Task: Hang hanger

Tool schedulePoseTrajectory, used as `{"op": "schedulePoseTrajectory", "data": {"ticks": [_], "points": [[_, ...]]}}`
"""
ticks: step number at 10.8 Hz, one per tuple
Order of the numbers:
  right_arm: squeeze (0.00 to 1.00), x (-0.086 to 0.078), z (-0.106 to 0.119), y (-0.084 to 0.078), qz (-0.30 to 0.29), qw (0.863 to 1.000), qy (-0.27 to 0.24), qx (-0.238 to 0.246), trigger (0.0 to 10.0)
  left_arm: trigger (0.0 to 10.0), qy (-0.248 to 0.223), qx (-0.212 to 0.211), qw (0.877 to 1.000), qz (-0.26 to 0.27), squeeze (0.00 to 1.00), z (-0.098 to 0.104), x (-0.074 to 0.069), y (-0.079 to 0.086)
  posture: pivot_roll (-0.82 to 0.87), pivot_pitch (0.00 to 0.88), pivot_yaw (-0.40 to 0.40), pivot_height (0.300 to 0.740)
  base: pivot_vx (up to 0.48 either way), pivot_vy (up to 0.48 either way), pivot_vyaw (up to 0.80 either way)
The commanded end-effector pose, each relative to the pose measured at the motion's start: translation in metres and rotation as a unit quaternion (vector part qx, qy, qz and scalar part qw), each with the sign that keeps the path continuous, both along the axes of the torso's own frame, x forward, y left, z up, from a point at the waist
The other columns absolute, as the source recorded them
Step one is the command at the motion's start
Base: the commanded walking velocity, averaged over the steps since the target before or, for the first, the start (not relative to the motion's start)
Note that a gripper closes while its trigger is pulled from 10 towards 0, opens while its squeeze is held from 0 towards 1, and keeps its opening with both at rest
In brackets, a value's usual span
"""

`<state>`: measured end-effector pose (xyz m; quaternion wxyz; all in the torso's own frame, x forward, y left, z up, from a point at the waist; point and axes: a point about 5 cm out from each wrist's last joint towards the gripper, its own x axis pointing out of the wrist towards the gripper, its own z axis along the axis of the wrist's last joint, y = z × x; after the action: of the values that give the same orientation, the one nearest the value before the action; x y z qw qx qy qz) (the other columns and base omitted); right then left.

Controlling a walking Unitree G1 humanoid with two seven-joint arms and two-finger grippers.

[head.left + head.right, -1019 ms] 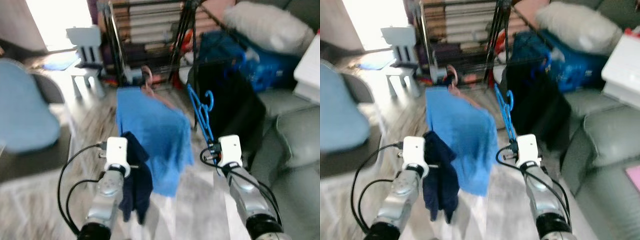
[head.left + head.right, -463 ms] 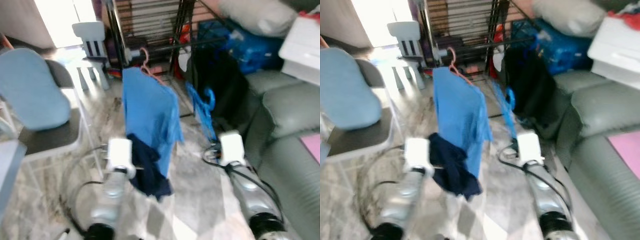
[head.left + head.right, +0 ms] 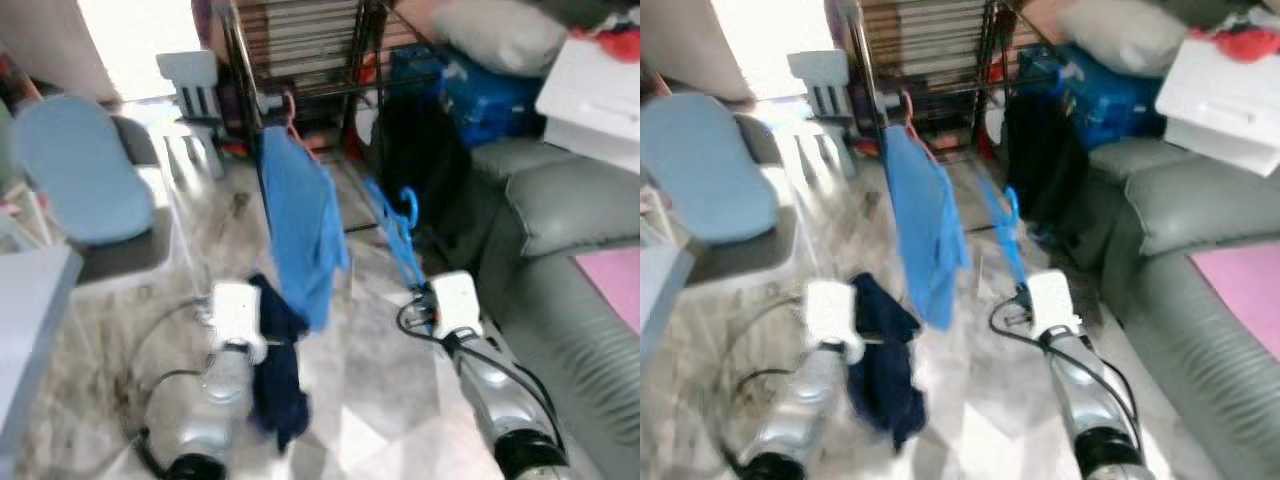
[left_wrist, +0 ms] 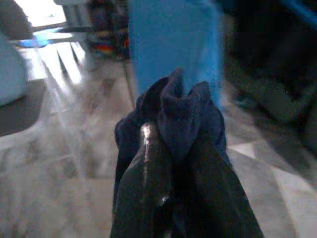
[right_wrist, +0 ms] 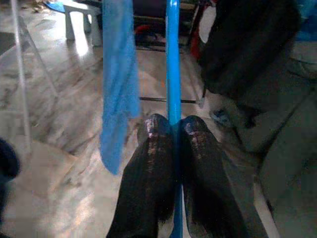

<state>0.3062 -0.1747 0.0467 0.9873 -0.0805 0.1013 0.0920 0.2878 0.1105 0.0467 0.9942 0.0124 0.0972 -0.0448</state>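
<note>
My right gripper (image 5: 171, 130) is shut on a blue plastic hanger (image 3: 399, 232), whose bar runs up between the fingers (image 5: 151, 148) with its hook at the top. My left gripper (image 4: 171, 136) is shut on a dark navy garment (image 3: 275, 365) that droops below the left arm. Between both arms, a light blue shirt (image 3: 298, 225) hangs from a pink hanger (image 3: 292, 115) on the black metal rack (image 3: 235, 70) ahead.
A grey sofa (image 3: 570, 250) fills the right side, with a white box (image 3: 595, 85) and blue bags (image 3: 480, 85) on it. A dark garment (image 3: 420, 150) hangs off the rack. A chair with a blue cushion (image 3: 80, 180) stands left, a small white chair (image 3: 190, 90) behind it. Marble floor lies below.
The camera has shifted as I move; the whole scene has drifted. The light blue shirt now looks narrower, turned edge-on. Both grippers keep their holds.
</note>
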Motion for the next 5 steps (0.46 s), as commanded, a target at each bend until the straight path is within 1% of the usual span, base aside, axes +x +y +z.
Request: {"op": "schedulePoseTrajectory", "data": {"ticks": [1,3,5], "points": [[0.00,0.0049,0.0064,0.0078,0.015,1.000,-0.015,0.005,10.0,10.0,-0.023,0.005,1.000,0.005,0.00,0.0092,0.0052,0.0068,-0.09,0.000,0.032,0.740,0.000,0.000,0.00],[0.00,0.0063,0.0075,0.0113,0.021,1.000,-0.016,0.005,10.0,10.0,-0.023,-0.004,1.000,-0.002,0.00,0.0094,0.0045,0.0082,-0.08,0.000,0.030,0.740,0.000,0.000,0.80],[0.00,0.0053,0.0062,0.0120,0.023,1.000,-0.013,0.006,10.0,10.0,-0.022,-0.008,1.000,-0.007,0.00,0.0089,0.0040,0.0070,-0.08,0.000,0.031,0.740,0.000,-0.242,0.80]]}}
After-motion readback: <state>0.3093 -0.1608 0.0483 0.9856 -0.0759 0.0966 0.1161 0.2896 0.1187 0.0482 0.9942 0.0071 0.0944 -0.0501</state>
